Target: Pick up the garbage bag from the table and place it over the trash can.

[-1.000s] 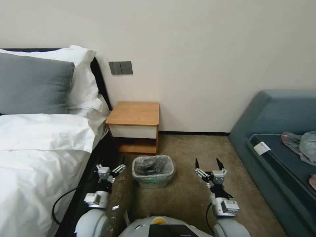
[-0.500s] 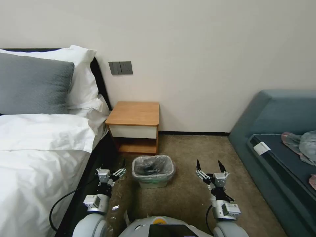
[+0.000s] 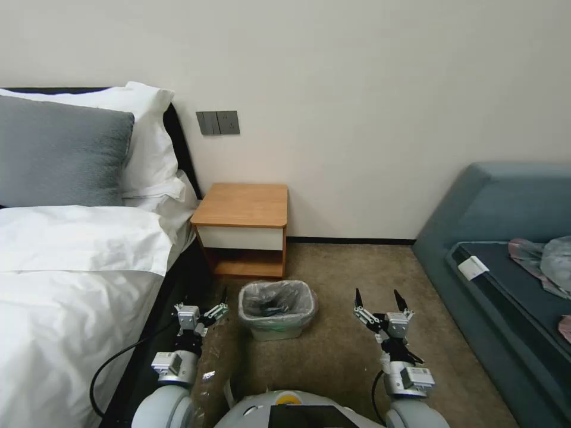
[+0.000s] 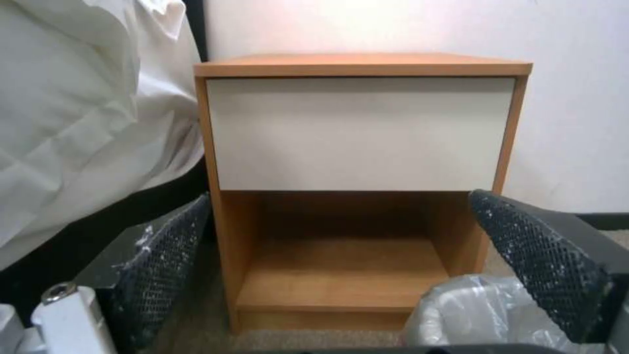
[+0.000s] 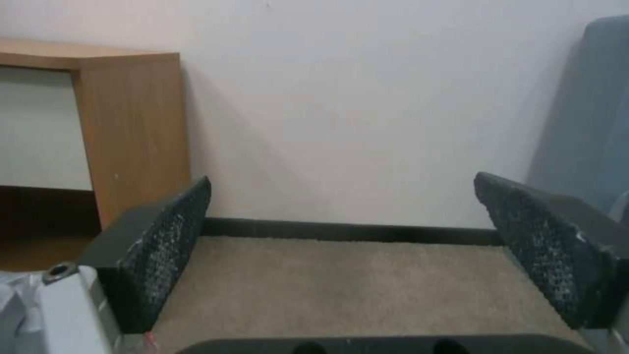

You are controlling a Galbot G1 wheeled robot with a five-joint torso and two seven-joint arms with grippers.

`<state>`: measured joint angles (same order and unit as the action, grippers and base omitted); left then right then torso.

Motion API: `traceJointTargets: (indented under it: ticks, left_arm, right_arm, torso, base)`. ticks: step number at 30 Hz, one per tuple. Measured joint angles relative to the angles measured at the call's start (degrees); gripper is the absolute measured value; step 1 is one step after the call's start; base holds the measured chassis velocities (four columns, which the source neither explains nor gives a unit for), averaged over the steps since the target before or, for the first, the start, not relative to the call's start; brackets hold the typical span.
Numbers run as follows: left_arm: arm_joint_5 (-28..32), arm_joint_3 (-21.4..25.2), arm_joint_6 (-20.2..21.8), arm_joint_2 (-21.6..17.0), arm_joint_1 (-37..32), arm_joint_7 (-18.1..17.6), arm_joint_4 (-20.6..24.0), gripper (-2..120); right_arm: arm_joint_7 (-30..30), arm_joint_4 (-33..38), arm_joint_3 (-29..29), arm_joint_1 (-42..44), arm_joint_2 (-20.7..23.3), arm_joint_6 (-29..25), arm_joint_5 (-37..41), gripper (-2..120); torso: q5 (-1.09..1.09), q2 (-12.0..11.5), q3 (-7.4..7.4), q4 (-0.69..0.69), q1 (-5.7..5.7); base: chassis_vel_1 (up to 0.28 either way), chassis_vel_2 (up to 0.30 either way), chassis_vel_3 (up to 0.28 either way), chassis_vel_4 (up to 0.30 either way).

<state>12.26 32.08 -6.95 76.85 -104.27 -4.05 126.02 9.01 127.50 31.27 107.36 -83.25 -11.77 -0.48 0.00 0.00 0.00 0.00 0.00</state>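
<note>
The garbage bag (image 3: 277,298), thin translucent grey film, lines the beige trash can (image 3: 275,333) with its edge folded over the rim. The can stands on the carpet in front of the table (image 3: 242,205), a small wooden nightstand whose top is bare. My left gripper (image 3: 217,302) hangs open just left of the can, with nothing between its fingers. My right gripper (image 3: 376,294) hangs open to the can's right, also holding nothing. The left wrist view faces the table (image 4: 359,132), with the bag (image 4: 471,314) beside one finger of the left gripper (image 4: 339,196). The right gripper (image 5: 342,179) faces the wall.
A bed with white sheets (image 3: 71,267) fills the left side, close to my left arm. A blue-grey sofa (image 3: 505,238) stands at the right with a pale plastic wad (image 3: 550,261) on its seat. Open carpet (image 3: 339,351) lies between the can and the sofa.
Both arms have drawn back and down a little since a second ago, then held still. The bag and can have not moved.
</note>
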Motion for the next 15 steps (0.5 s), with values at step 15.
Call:
traceJointTargets:
  ticks: [15]
  left_arm:
    - [0.0, -0.1, 0.0, 0.0, 0.0, -0.1, -0.1, 100]
  right_arm:
    - [0.0, 0.0, 0.0, 0.0, 0.1, 0.1, 0.0, 100]
  torso:
    - [0.00, 0.0, 0.00, 0.00, 0.00]
  base:
    - [0.000, 0.000, 0.000, 0.000]
